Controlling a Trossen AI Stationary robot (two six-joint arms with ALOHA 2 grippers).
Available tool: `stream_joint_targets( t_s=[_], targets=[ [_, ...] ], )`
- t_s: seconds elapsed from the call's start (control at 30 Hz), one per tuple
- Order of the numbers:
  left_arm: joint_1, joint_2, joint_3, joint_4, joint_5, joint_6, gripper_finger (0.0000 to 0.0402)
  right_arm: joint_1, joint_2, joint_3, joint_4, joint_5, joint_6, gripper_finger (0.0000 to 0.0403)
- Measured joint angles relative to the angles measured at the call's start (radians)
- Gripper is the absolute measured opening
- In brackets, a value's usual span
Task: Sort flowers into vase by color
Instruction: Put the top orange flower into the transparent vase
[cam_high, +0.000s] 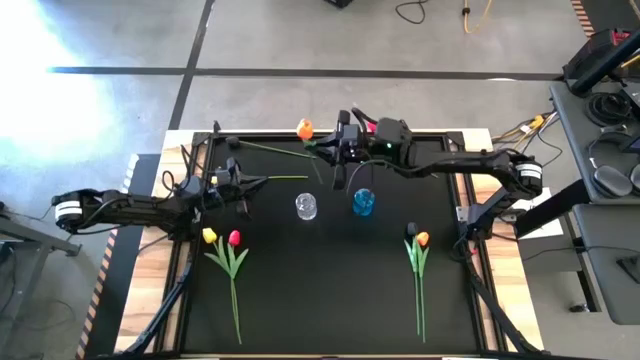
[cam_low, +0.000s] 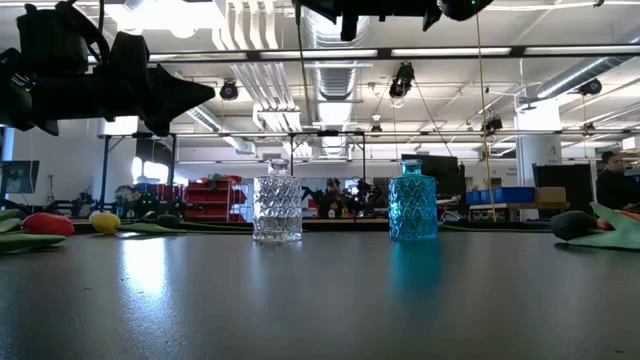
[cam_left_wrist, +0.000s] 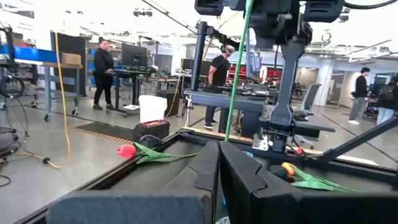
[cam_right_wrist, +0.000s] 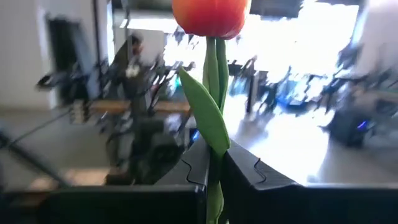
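An orange tulip (cam_high: 305, 128) is raised above the table's far middle, and only my right gripper is shut on it. My right gripper (cam_high: 322, 148) is just below the head (cam_right_wrist: 210, 15). My left gripper (cam_high: 258, 181) is empty, to the left of the thin green stem (cam_high: 288, 179). A clear vase (cam_high: 306, 206) and a blue vase (cam_high: 363, 202) stand upright at mid-table. A yellow tulip (cam_high: 209, 236) and a red tulip (cam_high: 234, 238) lie flat near left. A dark-headed tulip and an orange tulip (cam_high: 422, 238) lie near right. Another red tulip (cam_left_wrist: 127, 150) lies near the far edge. My left gripper (cam_left_wrist: 219, 149) is closed on nothing, coming level from the table's left. The stem hangs from the other gripper. My right gripper (cam_right_wrist: 214, 165) pinches the stem (cam_right_wrist: 216, 146) a short way below the head, beside a leaf (cam_right_wrist: 205, 112). The head stands out past the fingertips, lifted clear of the table.
The far red tulip's stem (cam_high: 280, 152) runs along the table under the raised arms. The black mat's wooden border (cam_high: 180, 140) marks the table's edge. Bare mat lies between the two pairs of tulips, in front of the vases. People stand in the room beyond the table.
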Motion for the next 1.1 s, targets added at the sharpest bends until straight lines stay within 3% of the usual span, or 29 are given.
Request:
stream_joint_targets(
  t_s=[0.27,1.1],
  targets=[
    [0.0,0.025,0.0,0.019,-0.001,0.017,0.0,0.02,0.017,-0.125,0.277,0.055,0.125,0.0018],
    [0.0,0.035,0.0,0.025,-0.002,0.018,0.0,0.074,0.153,-0.128,0.387,0.151,0.108,0.0018]
  ],
)
